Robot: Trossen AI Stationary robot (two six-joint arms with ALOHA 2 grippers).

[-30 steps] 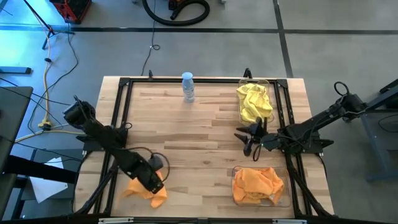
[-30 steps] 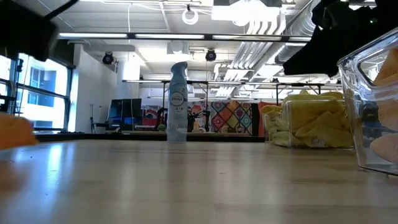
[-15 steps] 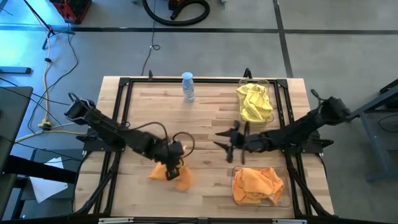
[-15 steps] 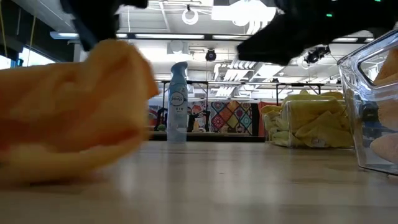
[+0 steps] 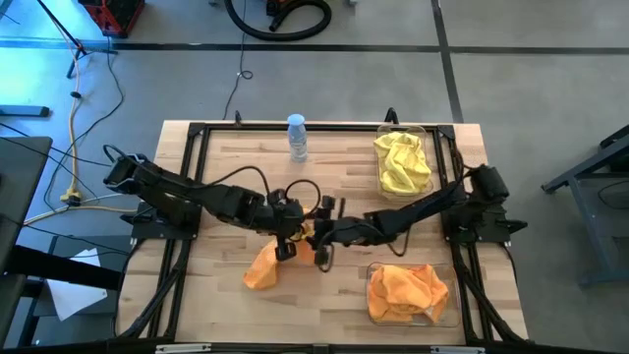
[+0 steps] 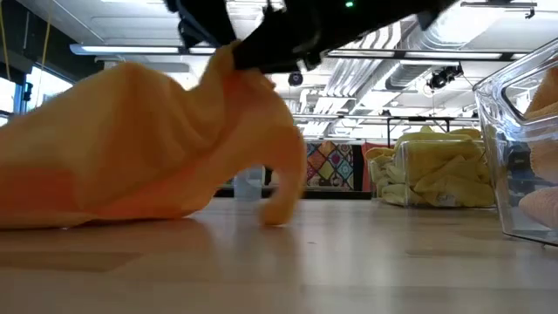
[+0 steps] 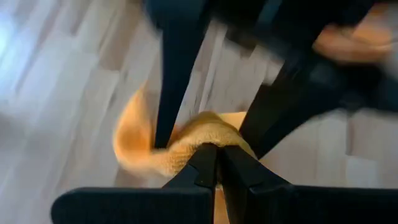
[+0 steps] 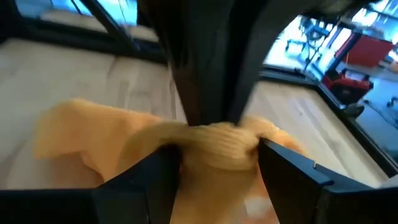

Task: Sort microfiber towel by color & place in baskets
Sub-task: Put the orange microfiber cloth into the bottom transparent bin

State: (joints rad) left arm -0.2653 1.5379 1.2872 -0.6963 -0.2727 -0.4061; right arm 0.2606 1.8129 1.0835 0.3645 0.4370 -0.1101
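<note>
Industrial lab or workshop. Evidence: concrete floor (image 5: 550, 79) with loose cables (image 5: 79, 108), exposed ceiling ducts (image 6: 392, 44). Wooden table (image 5: 334, 177) carries a black frame (image 5: 197, 147).

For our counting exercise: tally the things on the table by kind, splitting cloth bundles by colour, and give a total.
Orange towel bundles: 2, one on the table, one in the near basket
Yellow towel bundles: 1
Clear baskets: 2, the far one
Spray bottle: 1
Total: 6

Orange towel (image 5: 262, 267) mid-table, peak lifted; yellow-filled (image 5: 403, 162), orange-filled (image 5: 411, 293) baskets right.
</note>
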